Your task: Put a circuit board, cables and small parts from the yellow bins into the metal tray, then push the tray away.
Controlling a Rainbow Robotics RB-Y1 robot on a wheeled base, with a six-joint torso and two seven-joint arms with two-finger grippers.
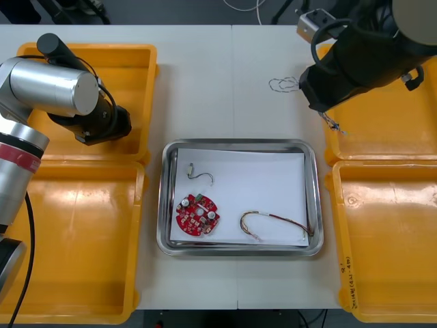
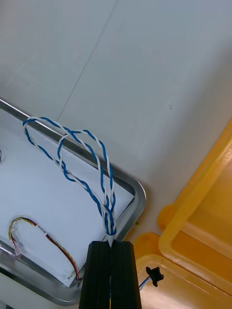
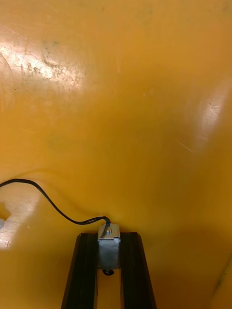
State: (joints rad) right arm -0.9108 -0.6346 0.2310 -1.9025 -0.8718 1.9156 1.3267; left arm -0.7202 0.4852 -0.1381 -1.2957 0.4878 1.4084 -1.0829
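Note:
My right gripper (image 2: 110,243) is shut on a twisted blue and white cable (image 2: 72,159), whose loops hang in the air over the white table beyond the metal tray (image 2: 139,194). In the front view this gripper (image 1: 319,108) is at the far right bin's inner edge, with the cable's loop (image 1: 283,84) over the table. My left gripper (image 3: 108,237) is shut on a small metal part (image 3: 108,248) with a black lead (image 3: 48,203), just above the bin floor. The front view puts it (image 1: 102,130) inside the far left yellow bin (image 1: 136,55). In the tray (image 1: 164,198) lie a round red circuit board (image 1: 198,214), a red and yellow cable (image 1: 273,224) and a small dark cable (image 1: 200,175).
Two yellow bins stand at each side of the tray, the near left one (image 1: 75,273) and near right one (image 1: 389,273) showing bare floors. The far right bin (image 1: 396,123) lies under my right arm. White table (image 1: 225,82) stretches beyond the tray.

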